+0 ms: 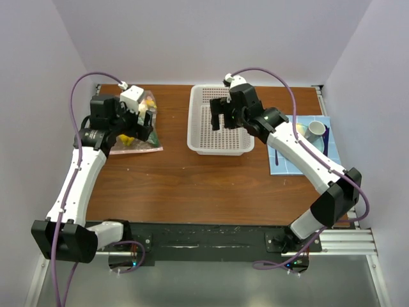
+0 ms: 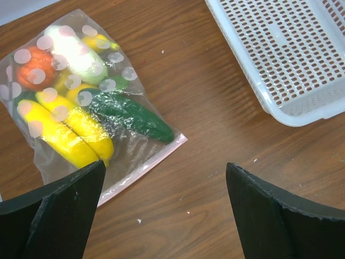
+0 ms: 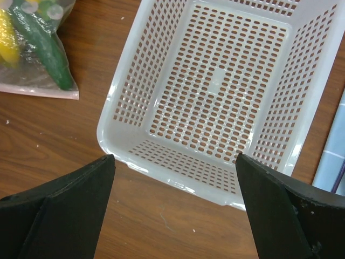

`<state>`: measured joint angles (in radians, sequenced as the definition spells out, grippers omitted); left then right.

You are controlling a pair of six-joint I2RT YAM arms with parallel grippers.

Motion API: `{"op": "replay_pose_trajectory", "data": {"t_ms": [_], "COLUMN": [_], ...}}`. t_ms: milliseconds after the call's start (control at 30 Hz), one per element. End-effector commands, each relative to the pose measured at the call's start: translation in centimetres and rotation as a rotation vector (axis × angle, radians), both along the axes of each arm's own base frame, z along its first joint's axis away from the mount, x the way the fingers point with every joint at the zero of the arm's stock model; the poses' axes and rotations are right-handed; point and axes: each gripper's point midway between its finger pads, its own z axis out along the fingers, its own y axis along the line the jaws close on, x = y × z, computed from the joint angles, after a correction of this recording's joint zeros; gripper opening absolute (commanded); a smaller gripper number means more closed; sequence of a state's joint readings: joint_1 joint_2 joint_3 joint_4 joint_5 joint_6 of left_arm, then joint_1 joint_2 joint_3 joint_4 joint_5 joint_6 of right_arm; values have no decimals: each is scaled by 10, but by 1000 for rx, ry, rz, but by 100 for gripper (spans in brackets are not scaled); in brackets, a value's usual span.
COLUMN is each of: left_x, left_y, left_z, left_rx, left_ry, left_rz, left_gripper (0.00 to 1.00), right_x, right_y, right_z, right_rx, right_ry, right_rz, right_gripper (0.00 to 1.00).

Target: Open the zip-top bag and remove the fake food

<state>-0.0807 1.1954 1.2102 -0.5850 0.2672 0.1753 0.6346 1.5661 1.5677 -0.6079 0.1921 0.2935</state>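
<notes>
The zip-top bag [image 2: 121, 137] lies shut and flat on the table at the far left, its pink zip strip [image 2: 148, 162] on the near edge. It also shows in the top view [image 1: 146, 146]. Inside are the fake food pieces: a yellow banana [image 2: 64, 132], a green cucumber [image 2: 135, 114], an orange-red tomato [image 2: 33, 67], a white oval [image 2: 75, 51] and a lemon [image 2: 99, 42]. My left gripper [image 1: 146, 121] hovers open and empty over the bag; in its wrist view [image 2: 164, 216] the jaws straddle bare table beside the zip strip. My right gripper [image 1: 223, 123] is open and empty above the basket.
A white perforated basket [image 1: 198, 137] stands at the back centre and is empty; its near rim [image 3: 178, 181] shows in the right wrist view. A cream plate with a grey mug [image 1: 314, 131] sits on a blue mat at the right edge. White walls enclose the table.
</notes>
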Motion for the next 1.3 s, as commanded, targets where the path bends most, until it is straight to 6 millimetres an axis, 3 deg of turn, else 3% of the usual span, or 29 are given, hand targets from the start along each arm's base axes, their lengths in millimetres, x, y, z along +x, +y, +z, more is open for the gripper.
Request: {"op": "replay_pose_trajectory", "data": {"t_ms": [0,33,67,133,233,300,533,700,933,1100,1267], "left_x": [8,12,12,18,21,25,51,63,73,77,79], "left_y": [15,19,23,31,30,43,122,148,146,149,152], "left_z": [-9,-10,-20,-15,-24,-32,-94,-123,-155,-174,-175], "left_rx": [38,54,68,65,32,28,23,30,24,31,50], "left_ry": [-42,-57,-48,-114,-133,-112,11,41,61,95,105], "left_rz": [76,89,98,110,64,83,243,296,255,246,241], "left_gripper": [100,100,100,100,100,100,100,100,100,100,99], "right_x": [16,24,30,44,59,71,101,110,104,91,70], "right_y": [3,5,5,4,12,13,13,14,12,4,-7], "right_z": [2,-14,-10,-24,-30,-38,-60,-87,-125,-139,-145], "right_rx": [-39,-79,-93,-142,-122,-135,-203,-244,-270,-274,-246], "right_ry": [-40,-12,-23,-31,-92,-111,-138,-129,-68,-43,-22], "right_rz": [-9,-16,-30,-61,-59,-86,-161,-169,-162,-170,-181], "right_gripper": [99,99,99,99,99,99,99,98,96,92,85]}}
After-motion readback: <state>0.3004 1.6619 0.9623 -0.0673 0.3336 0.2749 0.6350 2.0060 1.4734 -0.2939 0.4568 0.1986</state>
